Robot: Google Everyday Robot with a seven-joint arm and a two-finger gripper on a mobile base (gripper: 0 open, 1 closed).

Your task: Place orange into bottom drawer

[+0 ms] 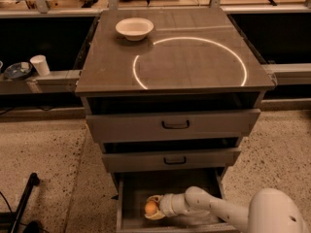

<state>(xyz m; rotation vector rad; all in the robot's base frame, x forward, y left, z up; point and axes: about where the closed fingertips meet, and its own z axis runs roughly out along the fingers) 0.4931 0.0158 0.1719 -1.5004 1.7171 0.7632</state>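
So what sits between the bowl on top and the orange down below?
In the camera view, the cabinet top, upper drawer and middle drawer lie between bowl and orange. The gripper holds the orange inside the bottom drawer.

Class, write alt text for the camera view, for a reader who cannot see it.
The robot's tool holds an orange inside the open bottom drawer of a grey cabinet. A white bowl sits on top.

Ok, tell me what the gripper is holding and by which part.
The gripper holds the orange, its fingers clasping opposite sides of the fruit, inside the open bottom drawer.
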